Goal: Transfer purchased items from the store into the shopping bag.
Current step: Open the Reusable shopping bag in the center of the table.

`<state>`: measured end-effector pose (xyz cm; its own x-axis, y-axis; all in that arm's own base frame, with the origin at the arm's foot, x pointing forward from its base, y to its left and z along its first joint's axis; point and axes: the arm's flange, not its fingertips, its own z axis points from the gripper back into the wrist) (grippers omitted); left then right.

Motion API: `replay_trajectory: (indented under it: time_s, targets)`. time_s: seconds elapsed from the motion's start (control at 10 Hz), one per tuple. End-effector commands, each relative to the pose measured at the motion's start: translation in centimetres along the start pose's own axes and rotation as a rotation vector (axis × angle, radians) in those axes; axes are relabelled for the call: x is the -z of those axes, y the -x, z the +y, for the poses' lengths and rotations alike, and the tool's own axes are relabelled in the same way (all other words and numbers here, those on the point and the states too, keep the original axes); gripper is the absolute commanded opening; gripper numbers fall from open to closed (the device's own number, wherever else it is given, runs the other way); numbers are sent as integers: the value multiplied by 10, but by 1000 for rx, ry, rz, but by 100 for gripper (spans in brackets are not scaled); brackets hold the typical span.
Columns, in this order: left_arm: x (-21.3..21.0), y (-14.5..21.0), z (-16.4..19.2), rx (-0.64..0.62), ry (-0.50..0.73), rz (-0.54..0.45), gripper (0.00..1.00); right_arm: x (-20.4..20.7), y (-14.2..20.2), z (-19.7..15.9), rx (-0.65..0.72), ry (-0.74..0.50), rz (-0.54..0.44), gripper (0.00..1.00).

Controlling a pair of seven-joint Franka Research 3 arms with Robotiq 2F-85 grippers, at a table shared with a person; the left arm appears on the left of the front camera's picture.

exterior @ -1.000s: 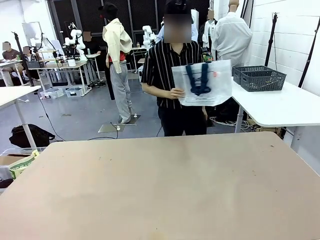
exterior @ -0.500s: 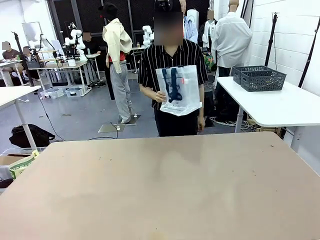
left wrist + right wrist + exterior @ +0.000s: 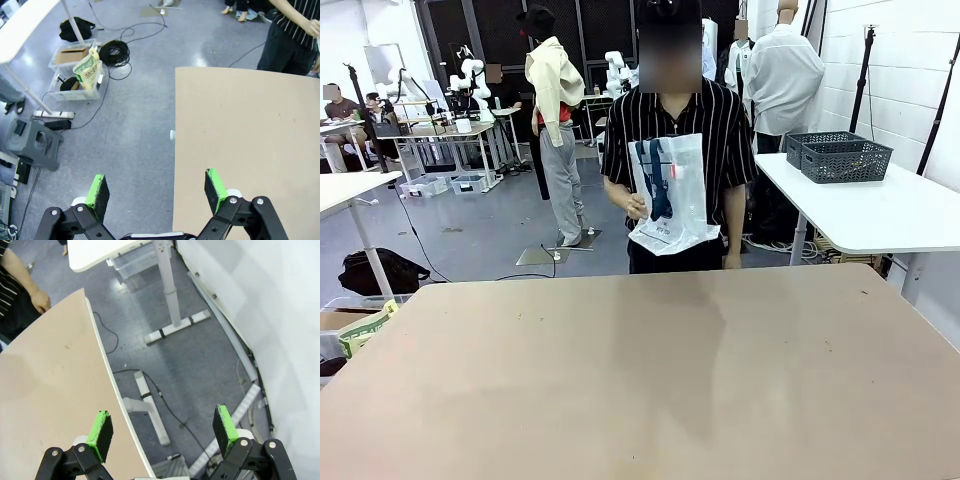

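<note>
Translucent whitish plastic tote bag [image 3: 670, 195], with navy strap handles and a small red mark on its side — it hangs flat against the chest of a person in a black striped shirt [image 3: 720, 130] who stands at the far edge of the wide tan table [image 3: 640, 380]. One hand [image 3: 638, 207] grips the bag by its left edge, in the front view; the bag is off the tabletop and well apart from both arms.

To the right, on a separate white table [image 3: 880, 215], sits a dark grey perforated plastic basket [image 3: 845, 160], with another like it just behind. What lies inside cannot be made out from this angle.

In the left wrist view, the left gripper [image 3: 156, 190] hangs released, its green pads [image 3: 97, 190] spread wide with nothing between them. It sits above the table's side edge, half over grey floor, where a clear bin holding a green packet [image 3: 87, 72] and a coil of black cable [image 3: 114, 51] lie.

The right gripper [image 3: 161, 426] is likewise spread and empty — it hovers past the table's opposite edge, over floor, cables and a white table leg [image 3: 170, 305]. A lowered hand [image 3: 40, 301] of the person hangs near the table's far corner.
</note>
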<state>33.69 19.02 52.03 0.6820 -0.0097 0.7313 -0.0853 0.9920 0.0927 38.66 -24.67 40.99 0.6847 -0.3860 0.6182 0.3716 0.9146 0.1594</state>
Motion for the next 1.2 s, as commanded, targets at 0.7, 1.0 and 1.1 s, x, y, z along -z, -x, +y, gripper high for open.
replay_trajectory:
  time_s: [0.7,1.0,1.1]
  targets:
    - [1,1,1,-10,-10,7,100,-3,0,1,-17,5,4,100]
    - [1,1,1,-10,-10,7,100,-3,0,1,-17,5,4,100]
    - [1,1,1,-10,-10,7,100,-3,0,1,-17,5,4,100]
